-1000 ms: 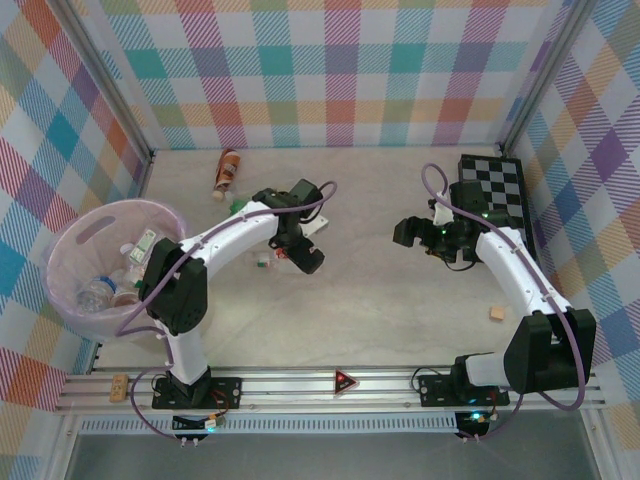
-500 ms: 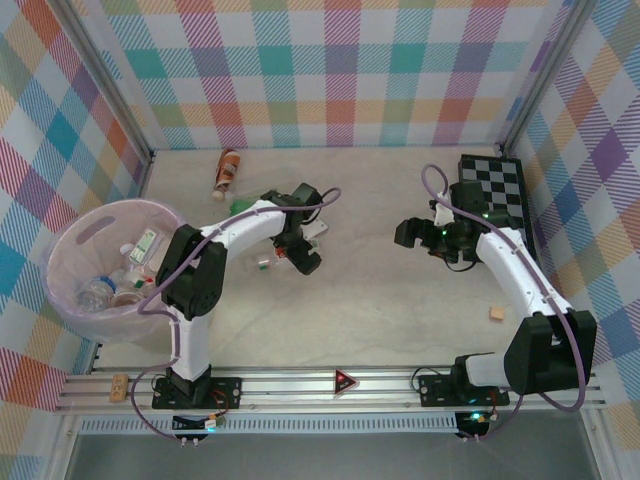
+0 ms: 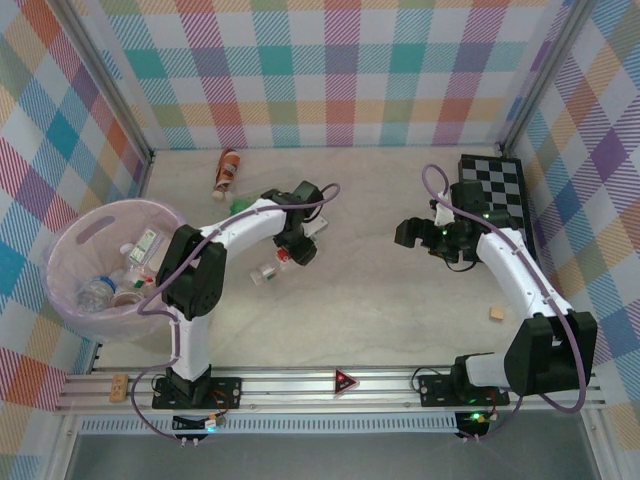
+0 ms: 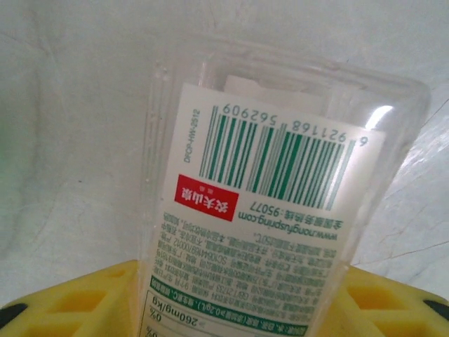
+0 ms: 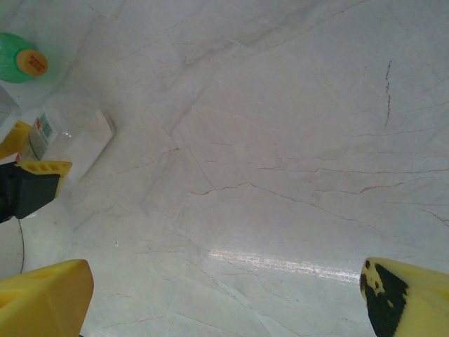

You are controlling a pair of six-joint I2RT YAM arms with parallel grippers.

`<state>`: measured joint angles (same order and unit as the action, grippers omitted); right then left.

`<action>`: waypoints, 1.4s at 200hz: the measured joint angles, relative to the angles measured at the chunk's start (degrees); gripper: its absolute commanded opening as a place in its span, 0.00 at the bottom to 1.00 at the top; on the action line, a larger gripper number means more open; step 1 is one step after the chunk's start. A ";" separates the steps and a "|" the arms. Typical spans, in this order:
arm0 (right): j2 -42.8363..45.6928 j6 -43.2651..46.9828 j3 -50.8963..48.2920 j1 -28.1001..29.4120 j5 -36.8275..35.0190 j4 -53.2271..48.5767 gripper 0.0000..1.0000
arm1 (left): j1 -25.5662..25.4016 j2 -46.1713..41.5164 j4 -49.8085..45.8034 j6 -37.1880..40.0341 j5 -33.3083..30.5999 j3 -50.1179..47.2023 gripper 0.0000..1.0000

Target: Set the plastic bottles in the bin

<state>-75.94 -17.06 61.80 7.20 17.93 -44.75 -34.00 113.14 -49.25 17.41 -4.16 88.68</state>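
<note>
Left claw: closing around a clear labelled bottle, well right of the bin. It looks empty, so I judge it light, thin-walled and slick. I'd grip the labelled waist gently, or it crumples. Right claw: wide open, empty, farther from the bin.

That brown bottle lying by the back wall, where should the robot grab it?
Around the middle of its body, straight down from above. The brown bottle lies on its side, its length running roughly near to far, so a pincer should close across its narrow width, from left and right. Nothing crowds its middle, so both fingers likely fit.
</note>
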 measured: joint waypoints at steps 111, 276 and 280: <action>-0.15 0.00 0.02 0.00 0.07 0.04 0.97 | -3.43 -12.52 -4.85 -13.60 2.80 21.64 0.46; -1.64 -0.02 0.13 0.00 2.97 1.01 0.98 | 22.86 -42.10 -25.49 -22.82 -15.69 35.98 0.23; -1.64 -0.02 0.13 0.00 3.02 1.07 0.98 | 24.11 -42.38 -26.16 -22.49 -15.93 35.93 0.24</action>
<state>-77.58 -17.08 61.93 7.20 20.95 -43.68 -9.89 70.76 -75.42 -5.08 -20.10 124.62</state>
